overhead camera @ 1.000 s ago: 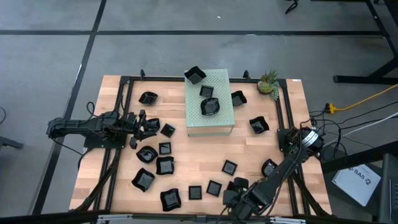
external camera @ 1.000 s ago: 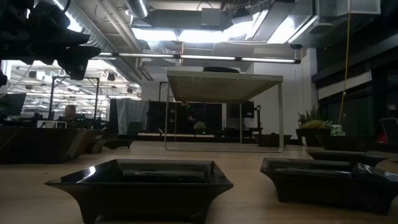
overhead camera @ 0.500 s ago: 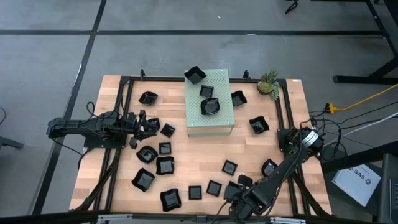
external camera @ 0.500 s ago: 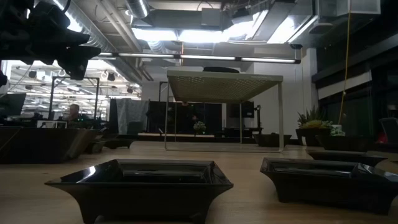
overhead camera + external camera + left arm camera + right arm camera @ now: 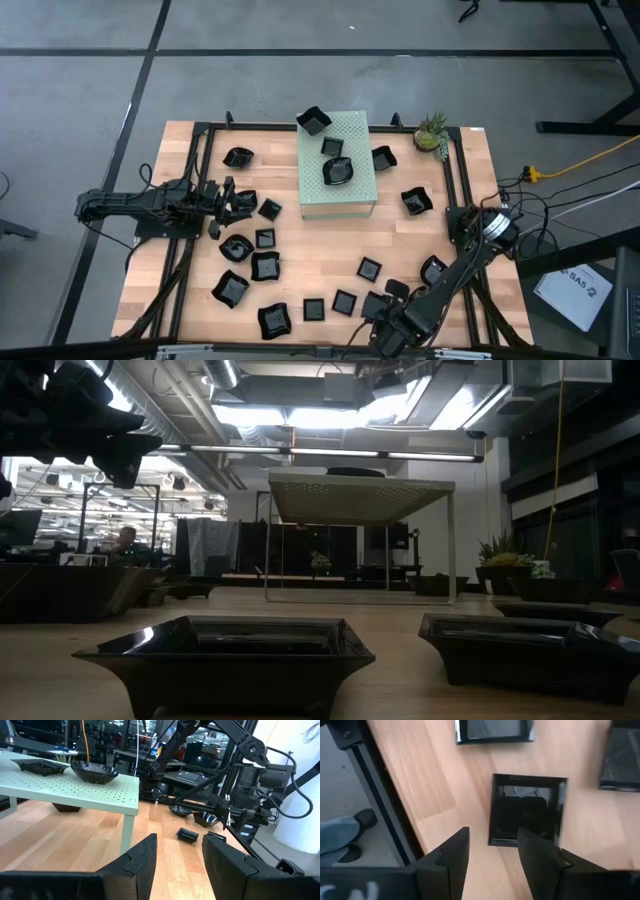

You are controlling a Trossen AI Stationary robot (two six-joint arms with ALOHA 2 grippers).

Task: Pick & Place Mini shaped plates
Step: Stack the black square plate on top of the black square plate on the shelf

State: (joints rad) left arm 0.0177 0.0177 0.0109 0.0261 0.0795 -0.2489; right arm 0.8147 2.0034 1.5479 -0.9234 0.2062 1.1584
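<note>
The plates [image 5: 265, 266] lie over the table [image 5: 180, 160], three on the box [image 5: 355, 195]; only the right wrist view shows the right gripper [image 5: 490, 851] spread, empty, above a square plate [image 5: 526, 809], farther right than before; left gripper [image 5: 177, 857] spread, empty, unmoved.

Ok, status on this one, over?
Left gripper open, empty, beside green box. Right gripper open over square plate at near edge, not gripping. Nothing in the way.
</note>
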